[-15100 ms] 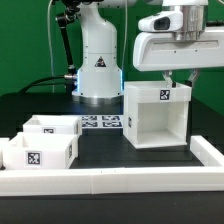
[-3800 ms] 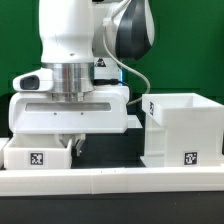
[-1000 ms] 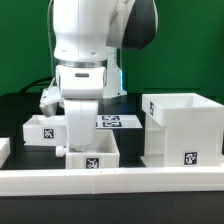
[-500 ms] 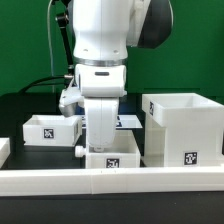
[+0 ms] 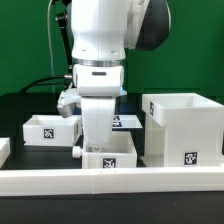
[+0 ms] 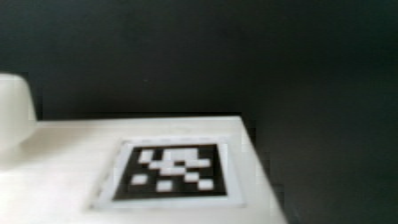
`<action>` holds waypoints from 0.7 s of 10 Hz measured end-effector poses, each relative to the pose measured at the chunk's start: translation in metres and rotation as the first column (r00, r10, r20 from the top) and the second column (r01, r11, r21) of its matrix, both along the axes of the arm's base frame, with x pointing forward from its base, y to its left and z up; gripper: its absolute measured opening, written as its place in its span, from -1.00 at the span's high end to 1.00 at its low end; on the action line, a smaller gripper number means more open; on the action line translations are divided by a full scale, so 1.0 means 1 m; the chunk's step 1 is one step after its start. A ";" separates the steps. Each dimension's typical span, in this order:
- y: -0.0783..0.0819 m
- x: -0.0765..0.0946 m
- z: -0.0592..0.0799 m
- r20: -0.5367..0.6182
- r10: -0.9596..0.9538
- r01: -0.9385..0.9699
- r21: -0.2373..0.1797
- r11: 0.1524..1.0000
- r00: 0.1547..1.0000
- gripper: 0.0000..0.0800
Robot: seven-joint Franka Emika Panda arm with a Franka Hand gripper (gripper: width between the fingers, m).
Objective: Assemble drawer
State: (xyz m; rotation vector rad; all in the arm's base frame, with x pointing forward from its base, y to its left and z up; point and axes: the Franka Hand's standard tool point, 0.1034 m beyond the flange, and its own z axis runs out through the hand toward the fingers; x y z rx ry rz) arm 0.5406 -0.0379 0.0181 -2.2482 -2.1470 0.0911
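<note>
The arm (image 5: 100, 50) is hiding the gripper (image 5: 98, 143), so I cannot tell if it is pinching or open. Under it, a small tray (image 5: 110, 159) is sitting by the bench's near edge, just beside the big housing (image 5: 185, 128). The arm is partly covering the other tray (image 5: 47, 130), and the wrist view is showing one blurry tag (image 6: 173, 172).

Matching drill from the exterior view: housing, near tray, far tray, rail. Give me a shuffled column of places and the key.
Things:
1. housing
2. near tray
3. far tray
4. rail

Places:
A. exterior view's left
B. across the front, nearest the camera
C. exterior view's right
D. mid-picture, under the arm

Pairs: 1-C, 2-D, 3-A, 4-B
</note>
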 end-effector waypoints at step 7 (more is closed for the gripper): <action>0.010 0.003 0.000 -0.002 -0.003 0.003 0.013 1.000 1.000 0.90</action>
